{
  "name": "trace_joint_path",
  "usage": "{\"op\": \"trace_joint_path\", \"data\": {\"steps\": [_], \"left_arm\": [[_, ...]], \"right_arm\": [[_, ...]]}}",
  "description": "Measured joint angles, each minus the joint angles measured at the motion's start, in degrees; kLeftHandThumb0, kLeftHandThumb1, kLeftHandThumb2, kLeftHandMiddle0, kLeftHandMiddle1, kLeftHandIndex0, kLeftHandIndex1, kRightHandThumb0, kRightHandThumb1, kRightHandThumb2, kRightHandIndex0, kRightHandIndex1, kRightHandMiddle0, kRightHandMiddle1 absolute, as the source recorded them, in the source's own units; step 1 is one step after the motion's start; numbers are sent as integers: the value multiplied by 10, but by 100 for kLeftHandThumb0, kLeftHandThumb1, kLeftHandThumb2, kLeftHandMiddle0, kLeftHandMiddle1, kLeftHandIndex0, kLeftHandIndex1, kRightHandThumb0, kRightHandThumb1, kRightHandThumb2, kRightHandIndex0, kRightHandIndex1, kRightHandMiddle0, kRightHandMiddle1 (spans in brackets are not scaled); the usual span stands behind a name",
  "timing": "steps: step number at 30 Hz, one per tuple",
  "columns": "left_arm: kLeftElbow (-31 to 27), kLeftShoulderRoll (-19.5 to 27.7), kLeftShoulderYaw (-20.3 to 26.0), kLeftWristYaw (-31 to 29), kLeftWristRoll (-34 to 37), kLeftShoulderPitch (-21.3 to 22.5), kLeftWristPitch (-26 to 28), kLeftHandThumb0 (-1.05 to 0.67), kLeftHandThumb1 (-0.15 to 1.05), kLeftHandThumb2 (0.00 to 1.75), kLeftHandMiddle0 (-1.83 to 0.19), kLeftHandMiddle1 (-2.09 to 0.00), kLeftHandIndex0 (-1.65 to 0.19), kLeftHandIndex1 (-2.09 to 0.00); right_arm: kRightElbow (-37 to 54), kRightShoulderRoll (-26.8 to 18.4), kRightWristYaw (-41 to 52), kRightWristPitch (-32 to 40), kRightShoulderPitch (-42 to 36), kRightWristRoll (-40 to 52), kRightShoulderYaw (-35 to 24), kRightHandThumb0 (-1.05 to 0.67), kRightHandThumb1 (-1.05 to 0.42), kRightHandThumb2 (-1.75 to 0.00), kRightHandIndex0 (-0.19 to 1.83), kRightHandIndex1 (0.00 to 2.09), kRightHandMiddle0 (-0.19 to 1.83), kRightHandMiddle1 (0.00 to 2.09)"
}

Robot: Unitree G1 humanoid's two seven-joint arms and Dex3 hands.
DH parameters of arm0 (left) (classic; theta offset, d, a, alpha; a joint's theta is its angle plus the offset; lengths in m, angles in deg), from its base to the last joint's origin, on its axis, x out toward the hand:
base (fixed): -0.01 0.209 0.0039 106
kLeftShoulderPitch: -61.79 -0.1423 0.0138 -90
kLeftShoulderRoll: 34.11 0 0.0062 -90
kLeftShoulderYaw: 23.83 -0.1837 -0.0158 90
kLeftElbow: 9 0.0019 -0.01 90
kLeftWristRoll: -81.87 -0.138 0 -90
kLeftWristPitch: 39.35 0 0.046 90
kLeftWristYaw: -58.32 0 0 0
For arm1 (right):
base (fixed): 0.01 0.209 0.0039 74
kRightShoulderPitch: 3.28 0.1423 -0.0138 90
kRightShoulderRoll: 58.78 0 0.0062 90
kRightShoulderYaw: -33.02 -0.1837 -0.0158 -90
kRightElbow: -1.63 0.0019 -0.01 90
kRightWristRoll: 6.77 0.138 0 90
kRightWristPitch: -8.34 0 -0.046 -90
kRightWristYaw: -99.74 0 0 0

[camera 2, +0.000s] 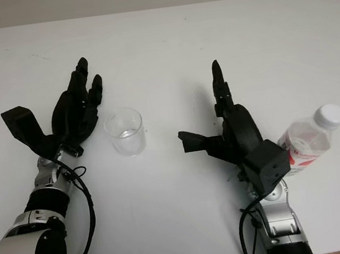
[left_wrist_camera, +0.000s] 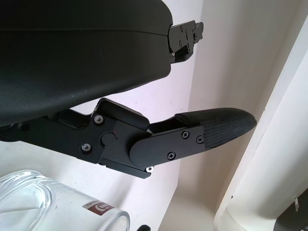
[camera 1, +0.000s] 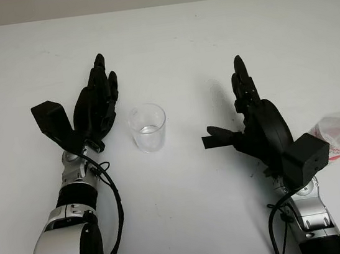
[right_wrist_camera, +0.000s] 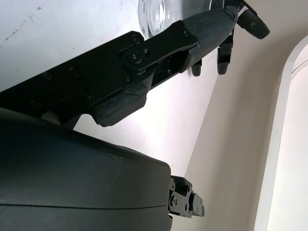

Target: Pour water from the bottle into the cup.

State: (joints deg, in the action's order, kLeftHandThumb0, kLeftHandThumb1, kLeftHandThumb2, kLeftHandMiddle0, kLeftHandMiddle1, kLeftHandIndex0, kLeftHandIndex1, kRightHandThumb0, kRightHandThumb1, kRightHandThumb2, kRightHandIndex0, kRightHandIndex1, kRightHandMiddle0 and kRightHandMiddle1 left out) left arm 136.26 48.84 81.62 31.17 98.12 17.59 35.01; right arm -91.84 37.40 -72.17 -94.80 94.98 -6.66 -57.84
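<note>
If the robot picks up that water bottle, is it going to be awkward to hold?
The bottle looks like thin clear plastic, so it may dent under a firm squeeze. It stands upright just right of the open right hand, so it could tip if nudged.

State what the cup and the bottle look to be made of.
Cup: clear, smooth-walled, glass or hard plastic; the table shows through it. Bottle: thin clear plastic by its look, ribbed, with a white cap and a red and white label.
</note>
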Motion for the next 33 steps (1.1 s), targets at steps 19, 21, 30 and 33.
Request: {"op": "trace_joint_path", "data": {"steps": [19,21,30,33], "left_arm": [[6,-3,-6,13,-11,0,-14,-83,105,66,19,0,19,0],[6,-4,-6,13,-11,0,-14,-83,105,66,19,0,19,0],[7,-10,-8,13,-12,0,-16,-83,105,69,19,0,19,0],[7,-11,-11,13,-12,0,-17,-82,105,69,19,0,19,0]], "right_arm": [[3,-5,24,17,8,5,-4,-100,-91,-6,-19,0,-19,0],[20,-6,30,34,8,15,-7,-102,-91,-6,-19,0,-19,0],[214,-23,59,198,8,98,-23,-104,-92,-5,-19,0,-19,0],[270,-41,69,260,9,126,-33,-103,-93,-6,-19,0,-19,0]]}}
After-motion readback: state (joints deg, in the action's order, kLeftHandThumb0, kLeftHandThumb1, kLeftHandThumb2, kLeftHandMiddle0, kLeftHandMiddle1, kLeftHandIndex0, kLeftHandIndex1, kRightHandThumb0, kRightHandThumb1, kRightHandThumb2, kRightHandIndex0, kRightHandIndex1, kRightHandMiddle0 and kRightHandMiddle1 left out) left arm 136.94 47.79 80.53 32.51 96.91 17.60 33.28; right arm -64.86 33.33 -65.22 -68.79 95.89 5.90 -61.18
